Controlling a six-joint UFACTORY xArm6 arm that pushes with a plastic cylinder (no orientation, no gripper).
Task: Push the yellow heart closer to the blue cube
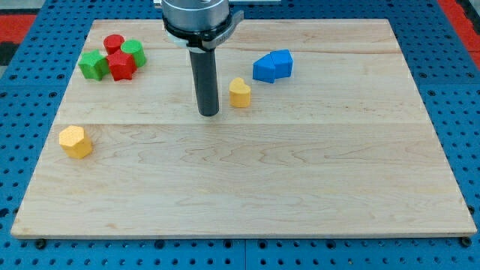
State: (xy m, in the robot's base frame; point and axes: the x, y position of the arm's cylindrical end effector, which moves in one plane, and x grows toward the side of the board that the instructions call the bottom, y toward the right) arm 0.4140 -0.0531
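Resting on the wooden surface (300, 165), my tip (208, 114) sits just left of the yellow heart (239, 92), not clearly touching it. The blue cube (272, 66) lies near the heart's upper right. The arm carries no gripper, only this rod.

red and green blocks (114, 58) — clustered, top left | yellow block (76, 142) — left edge

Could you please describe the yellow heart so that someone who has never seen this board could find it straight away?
Start at the wooden board and look along its upper middle, where the dark rod comes down. The yellow heart sits just to the view's right of my tip, with the blue cube up and to its right. The only other yellow block lies far off near the left edge.
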